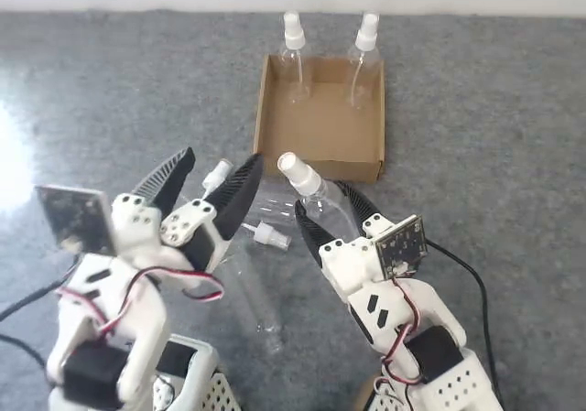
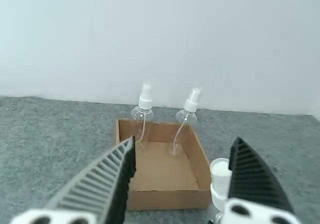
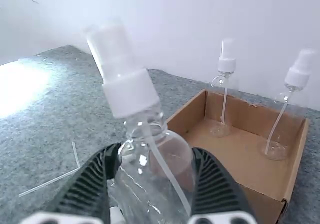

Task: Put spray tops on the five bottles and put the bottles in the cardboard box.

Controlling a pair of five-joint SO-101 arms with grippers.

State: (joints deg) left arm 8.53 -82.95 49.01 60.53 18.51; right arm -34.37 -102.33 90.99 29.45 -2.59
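cardboard box (image 1: pixel 320 129): open | two capped bottles (image 1: pixel 295 59): upright inside | third bottle (image 1: pixel 317 197): tilted

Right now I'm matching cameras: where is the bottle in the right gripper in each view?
High view: bottle in the right gripper, before the cardboard box.
Left wrist view: its spray top beside a finger of the left gripper.
Right wrist view: the bottle between that gripper's fingers.
Landmark: the box.

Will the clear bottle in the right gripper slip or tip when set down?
The clear round bottle with white spray top looks empty, so probably light. Its smooth curved wall might slip in the right gripper. Tall, so likely tippy.
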